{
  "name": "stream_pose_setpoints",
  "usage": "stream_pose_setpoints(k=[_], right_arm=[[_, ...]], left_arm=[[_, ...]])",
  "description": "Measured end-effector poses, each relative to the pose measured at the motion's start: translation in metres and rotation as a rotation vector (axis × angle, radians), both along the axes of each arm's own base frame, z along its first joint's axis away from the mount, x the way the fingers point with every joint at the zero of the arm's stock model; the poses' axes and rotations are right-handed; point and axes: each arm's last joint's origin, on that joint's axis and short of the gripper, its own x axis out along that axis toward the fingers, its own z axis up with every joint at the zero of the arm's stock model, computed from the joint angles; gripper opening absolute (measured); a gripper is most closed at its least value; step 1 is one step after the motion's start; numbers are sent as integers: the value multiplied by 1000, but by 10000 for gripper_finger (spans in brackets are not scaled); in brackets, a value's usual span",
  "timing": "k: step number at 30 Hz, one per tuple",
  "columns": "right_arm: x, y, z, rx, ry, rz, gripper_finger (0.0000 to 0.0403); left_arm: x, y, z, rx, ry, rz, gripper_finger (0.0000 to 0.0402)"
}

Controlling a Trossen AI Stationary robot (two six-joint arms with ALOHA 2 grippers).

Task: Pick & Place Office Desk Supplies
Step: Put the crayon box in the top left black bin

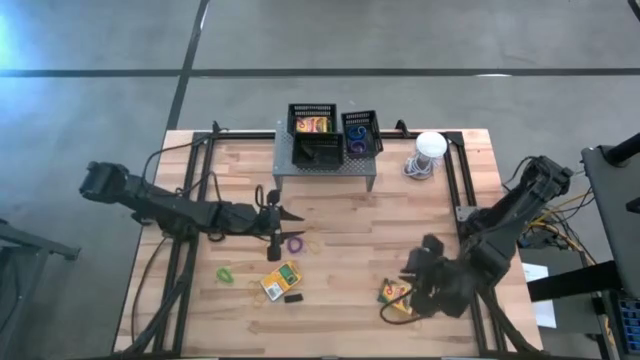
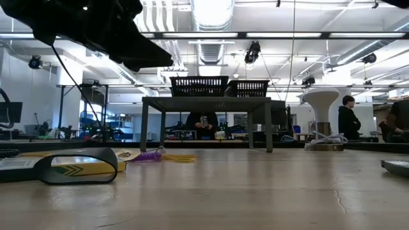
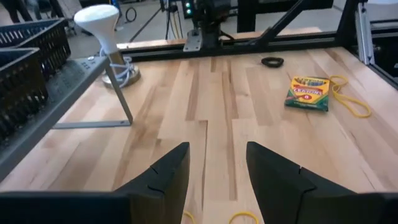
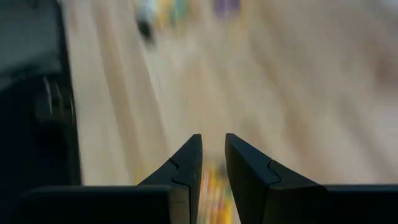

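Lying on a wooden table (image 1: 340, 225): crayon boxes (image 1: 282, 280), rubber-band loops (image 1: 296, 243), a grey shelf (image 1: 325, 165) carrying black baskets (image 1: 312, 122), a white corded object (image 1: 428, 150).

The high view is looking straight down on the whole wooden table (image 1: 340, 215) from well above. The low view is sitting at table-top height, facing level across the boards toward the grey shelf (image 2: 206, 101) and the room behind. The left wrist view is facing forward, close over the table, sharing the shelf and the white round object (image 3: 99, 18) with both. The right wrist view is looking slantwise down at the boards.
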Motion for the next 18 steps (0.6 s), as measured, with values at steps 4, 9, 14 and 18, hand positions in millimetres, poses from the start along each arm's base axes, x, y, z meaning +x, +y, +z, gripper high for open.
stream_pose_setpoints(k=[4,9,14,18], right_arm=[[-2,10,-18,167,320,-18,68],[3,26,-55,321,481,59,68],[10,34,-91,414,505,98,68],[7,31,-112,374,560,52,68]], left_arm=[[1,0,1,-3,-15,0,163],[1,0,2,-4,-20,0,163],[1,0,2,-4,-19,1,163],[1,0,2,-4,-18,1,163]])
